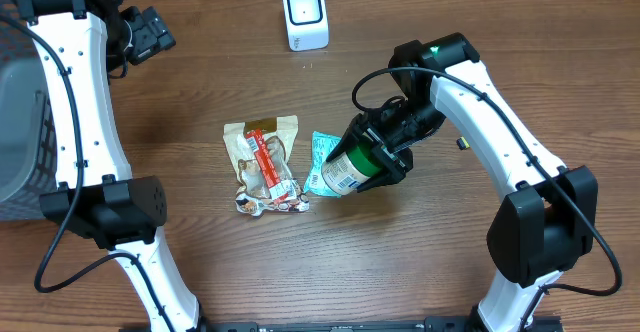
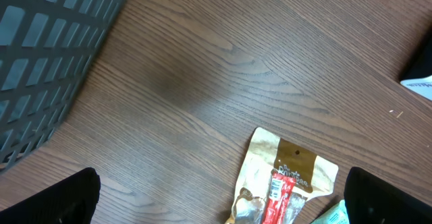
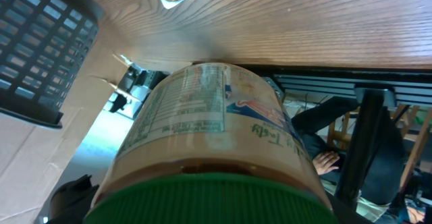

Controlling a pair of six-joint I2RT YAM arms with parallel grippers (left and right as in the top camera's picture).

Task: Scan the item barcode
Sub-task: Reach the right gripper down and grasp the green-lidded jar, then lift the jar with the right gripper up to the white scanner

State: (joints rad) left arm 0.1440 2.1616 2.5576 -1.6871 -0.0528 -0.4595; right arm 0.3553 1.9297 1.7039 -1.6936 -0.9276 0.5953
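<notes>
Two arms reach over a brown wood-grain surface (image 1: 200, 92). The right hand (image 1: 388, 150), just right of centre in the overhead view, is clamped on a round plastic jar with a green screw lid and a printed label (image 1: 352, 167). It grips the jar at the lid end, and the jar tilts with its base toward the lower left. That base overlaps the edge of a teal foil packet (image 1: 319, 157); whether the two touch I cannot tell. In the right wrist view the jar fills the middle of the frame, with the green lid nearest the lens and a text panel on the label facing the camera. Just left of the packet lies a tan paper snack pouch with a red strip (image 1: 262, 157). A white box-shaped scanner (image 1: 305, 15) stands at the top centre, well apart from the jar. The left hand (image 1: 150, 34), upper left, hangs with its fingers (image 2: 64, 197) spread wide, holding nothing, near a grey plastic mesh basket (image 1: 18, 122) at the left edge.
</notes>
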